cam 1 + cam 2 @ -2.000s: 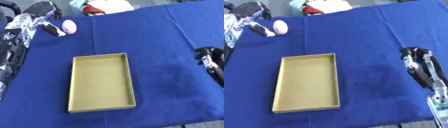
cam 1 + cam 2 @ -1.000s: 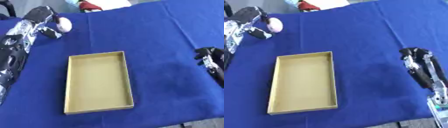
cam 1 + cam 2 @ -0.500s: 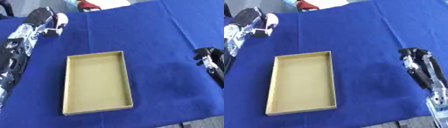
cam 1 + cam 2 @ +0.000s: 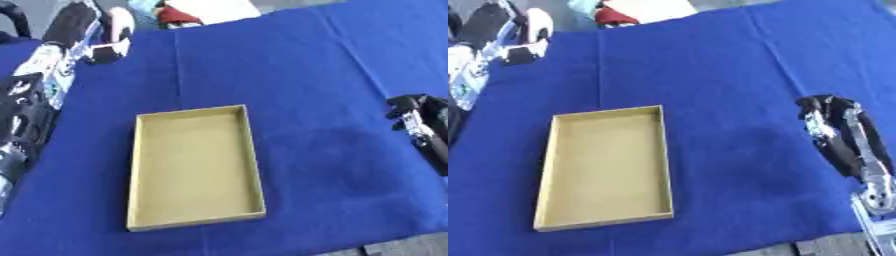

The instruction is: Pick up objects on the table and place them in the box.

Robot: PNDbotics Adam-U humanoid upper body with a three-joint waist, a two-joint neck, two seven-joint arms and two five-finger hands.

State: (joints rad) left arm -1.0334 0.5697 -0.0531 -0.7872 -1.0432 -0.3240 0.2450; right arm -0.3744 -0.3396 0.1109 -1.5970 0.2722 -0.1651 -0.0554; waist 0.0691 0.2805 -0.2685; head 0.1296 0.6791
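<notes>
A pale pink round object (image 4: 122, 22) lies at the far left of the blue table, mostly hidden by my left hand (image 4: 80, 26), whose fingers (image 4: 108, 48) curl around it. Whether it has left the cloth I cannot tell. A shallow tan cardboard box (image 4: 256, 166) lies in the middle of the table, nothing inside it. My right hand (image 4: 841, 134) rests at the right edge, fingers relaxed and pointing inward, holding nothing.
A blue cloth (image 4: 306, 75) covers the table. Red and white items (image 4: 194, 10) sit in a heap beyond the far edge. The table's front edge shows at the lower right corner (image 4: 833, 245).
My left hand has moved over the pale round object and curled round it; two seconds ago the object lay beside the fingers. The view has tilted slightly. The right hand has not moved.
</notes>
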